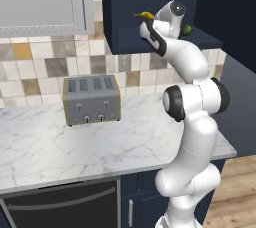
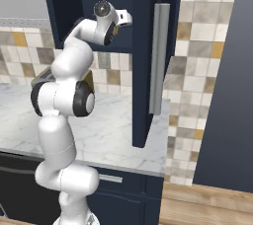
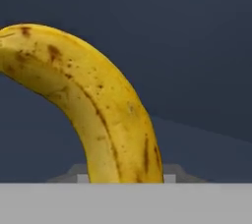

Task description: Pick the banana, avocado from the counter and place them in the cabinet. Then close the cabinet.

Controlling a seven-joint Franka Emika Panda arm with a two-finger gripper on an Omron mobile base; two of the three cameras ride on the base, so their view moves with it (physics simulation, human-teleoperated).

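- Arm is raised high, wrist reaching into the open cabinet [image 1: 150, 37], dark navy, on the wall above the counter [image 1: 75, 142].
- Banana [image 1: 145, 15] sits at the gripper [image 3: 120, 179], inside the cabinet opening; in the left base view its yellow tip pokes out to the left of the wrist, above the cabinet's bottom shelf.
- Hand view: banana [image 3: 93, 105] rises in an arc from between the fingertips, brown-speckled, dark cabinet interior behind it. Jaws look clamped on its lower end, though the fingertips are mostly hidden by the fruit.
- Avocado [image 1: 186, 30] is already in the cabinet, on the bottom shelf, just right of the wrist in the left base view.
- Cabinet door [image 2: 148, 56] stands open, edge-on in the right base view, silver bar handle [image 2: 158, 58] facing the camera.
- Toaster [image 1: 92, 99] stands on the counter, below and left of the cabinet, against the tiled backsplash.
- Light grey framed cabinet [image 1: 45, 2] hangs left of the navy cabinet.
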